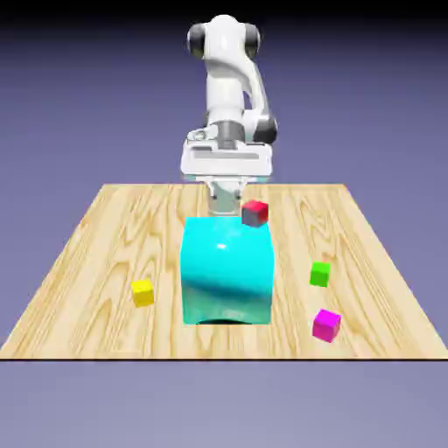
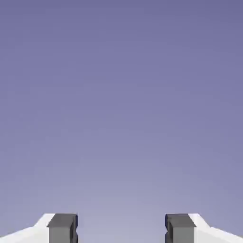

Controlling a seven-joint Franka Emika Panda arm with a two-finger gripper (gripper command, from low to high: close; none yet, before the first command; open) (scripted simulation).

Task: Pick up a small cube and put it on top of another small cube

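Note:
The small green cube (image 1: 320, 274) rests on the table toward the exterior view's right, far from the hand. The small red cube (image 1: 255, 213) with dark sides shows just past the top right edge of the big cyan cube (image 1: 227, 271). My gripper (image 1: 226, 206) hangs behind the cyan cube, just left of the red cube, its tips in plain view. In the hand view the gripper (image 2: 121, 230) is open: the two grey fingertips (image 2: 62, 228) stand wide apart with only the plain backdrop between them. No cube shows in that view.
A yellow cube (image 1: 143, 292) lies left of the cyan cube. A magenta cube (image 1: 326, 325) sits near the front edge of the wooden table (image 1: 87, 262), on the right. The big cyan cube stands in the middle.

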